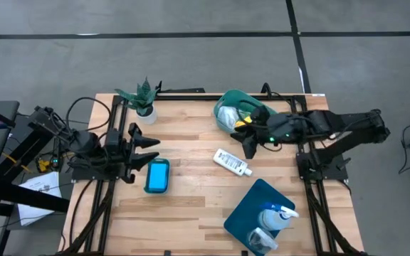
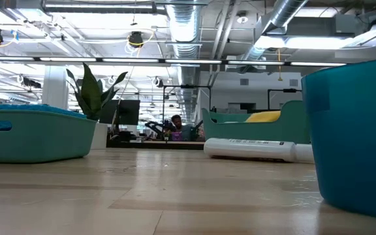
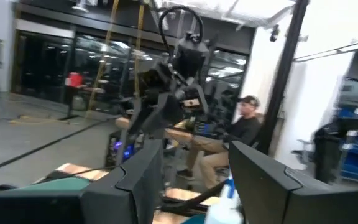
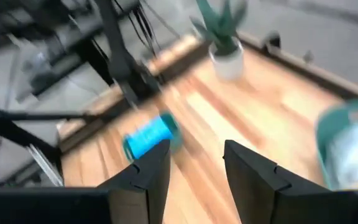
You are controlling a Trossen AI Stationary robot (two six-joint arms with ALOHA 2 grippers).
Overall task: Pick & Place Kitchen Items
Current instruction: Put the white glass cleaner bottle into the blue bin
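- Two loads look placed already, at the near edge around five o'clock: a pale-blue spray bottle (image 1: 279,216) and a crinkled silver cup (image 1: 258,240) lie on a dark-blue rounded tray (image 1: 251,203).
- Loose on the wooden slat table (image 1: 191,213), so by my reading left to move: a small white bottle (image 1: 232,162) on its side near centre, and a blue rectangular sponge (image 1: 156,176) toward nine o'clock.
- At nine o'clock the left gripper (image 1: 146,151) waits beside the sponge, fingers spread, holding nothing.
- Toward two o'clock the right gripper (image 1: 248,139) hangs at the teal plastic tub (image 1: 237,99), fingers parted and empty; a yellow cloth (image 1: 242,122) and something white sit in the tub.
- At eleven o'clock stands a small potted green plant (image 1: 142,98).
- Beyond: grey floor, ceiling ducts, and a seated person (image 3: 235,140).
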